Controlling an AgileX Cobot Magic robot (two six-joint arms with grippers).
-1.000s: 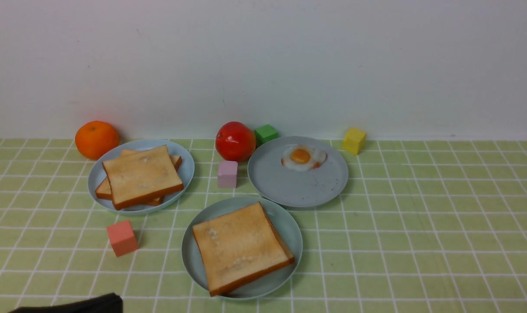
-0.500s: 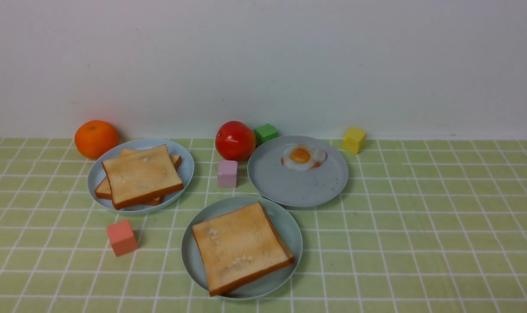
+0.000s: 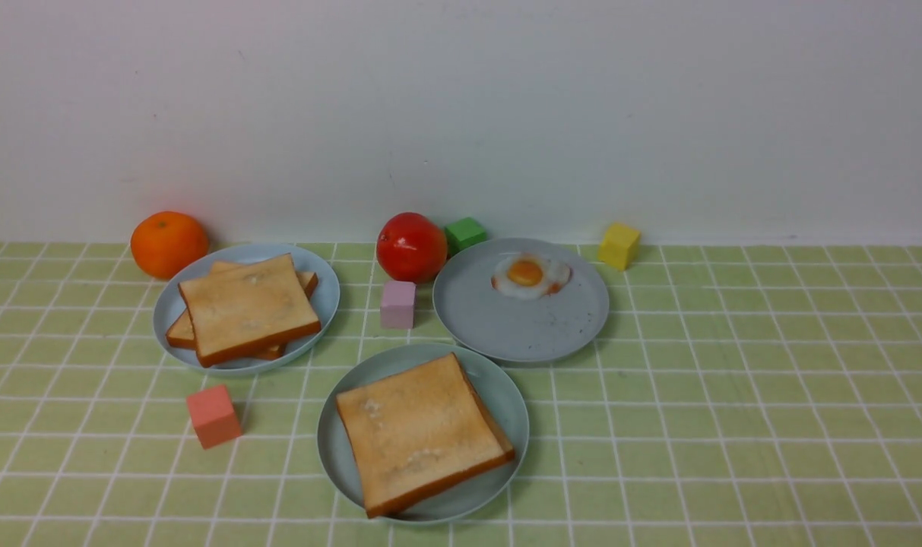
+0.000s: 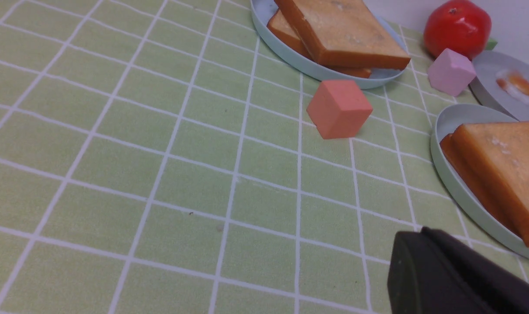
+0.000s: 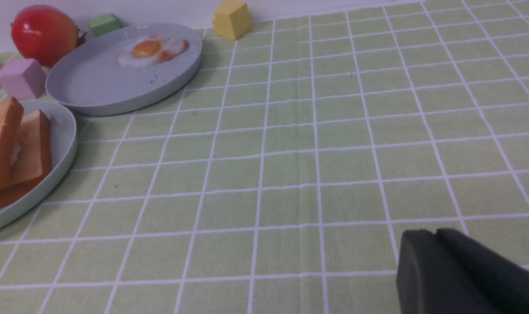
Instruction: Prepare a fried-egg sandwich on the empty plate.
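The pale teal plate point(image 3: 500, 391) sits at the front middle with golden toast point(image 3: 422, 433) on it. In the right wrist view that toast point(image 5: 11, 148) is two stacked slices with a thin white sliver between them. A fried egg point(image 3: 529, 273) lies on the grey-blue plate point(image 3: 521, 330) behind. Neither gripper shows in the front view. My left gripper point(image 4: 422, 230) is shut and empty, low over the cloth near the teal plate's point(image 4: 447, 174) left side. My right gripper point(image 5: 435, 232) has its fingers together with nothing in it, over bare cloth to the plate's right.
A second grey-blue plate point(image 3: 320, 292) at back left holds a toast stack point(image 3: 248, 308). An orange point(image 3: 169, 243), a red fruit point(image 3: 411, 247) and green point(image 3: 466, 232), yellow point(image 3: 619, 245), lilac point(image 3: 398, 304) and salmon point(image 3: 213, 415) cubes stand around. A white wall closes the back.
The dark tip of my left arm at the front view's bottom-left edge has drawn back out of that view. Plates, toast and egg have not moved.
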